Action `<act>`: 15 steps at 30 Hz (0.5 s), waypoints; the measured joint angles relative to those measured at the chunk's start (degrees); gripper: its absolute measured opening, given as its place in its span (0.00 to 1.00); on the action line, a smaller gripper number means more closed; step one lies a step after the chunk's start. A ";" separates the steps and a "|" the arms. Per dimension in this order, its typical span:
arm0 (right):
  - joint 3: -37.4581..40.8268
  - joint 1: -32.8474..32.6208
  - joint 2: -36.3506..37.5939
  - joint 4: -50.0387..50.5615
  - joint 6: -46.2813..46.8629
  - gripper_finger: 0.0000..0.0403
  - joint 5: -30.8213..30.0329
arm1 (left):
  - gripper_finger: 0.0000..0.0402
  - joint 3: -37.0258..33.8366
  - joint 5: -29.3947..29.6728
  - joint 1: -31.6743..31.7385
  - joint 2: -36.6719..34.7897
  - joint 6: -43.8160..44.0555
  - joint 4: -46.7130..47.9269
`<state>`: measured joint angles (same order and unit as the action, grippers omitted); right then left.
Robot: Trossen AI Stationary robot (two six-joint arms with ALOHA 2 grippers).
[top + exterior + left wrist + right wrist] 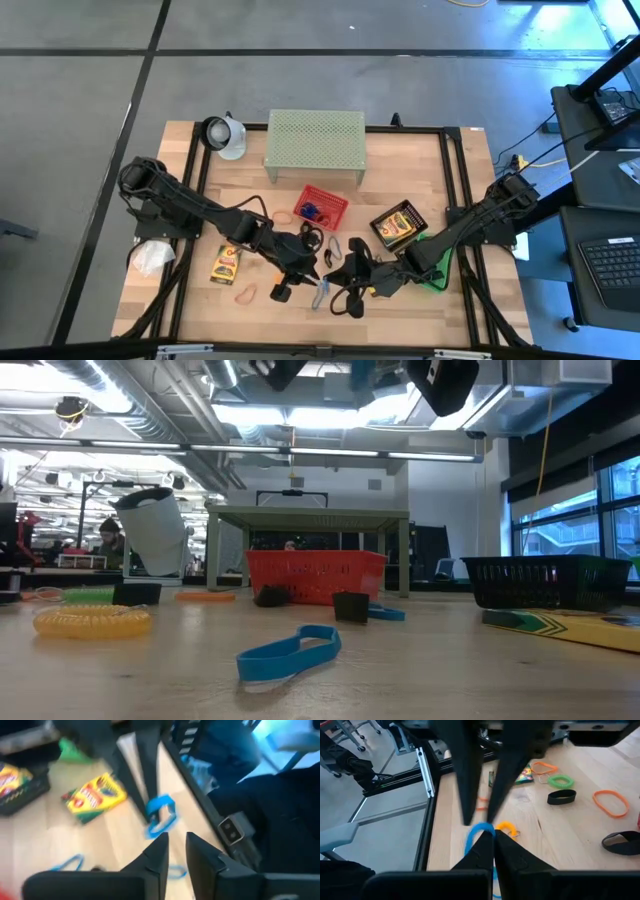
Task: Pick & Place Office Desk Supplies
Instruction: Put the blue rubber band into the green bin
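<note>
A blue loop (481,831) is held up over the table's near middle, between my two grippers. My right gripper (493,840) comes in from the table's right and is shut on it. My left gripper (176,840) faces it from the left with a narrow gap between its fingers, its tips right at the loop (159,817). In the high view the left gripper (306,280) and the right gripper (338,288) nearly meet. A second blue loop (290,655) lies flat on the wood, and a yellow-and-green crayon box (225,263) lies at the near left. My right gripper pinches one end of the blue loop (470,840) between its two fingers, coming slanting down from the table's right. The loop arches out past the fingertips, lifted clear of the table. My left gripper stands with its fingertips (468,820) at the loop's other end; whether they touch it I cannot tell.
A red basket (320,205) and a pale green perforated shelf (315,140) stand toward the far edge. To the right a black tray (398,226) holds a crayon box. Orange, pink and green loops and black bands (335,247) lie scattered. A white wad (150,258) sits at the left edge.
</note>
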<state>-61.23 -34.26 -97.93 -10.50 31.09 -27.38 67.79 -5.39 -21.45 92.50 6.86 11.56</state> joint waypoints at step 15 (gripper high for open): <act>0.02 -1.63 9.42 31.17 18.90 0.00 -6.06 | 0.26 1.00 8.22 -0.90 -4.65 7.92 27.64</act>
<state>-61.22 -35.90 -88.51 20.66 49.99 -33.45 68.78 2.83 -22.35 87.85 14.79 39.19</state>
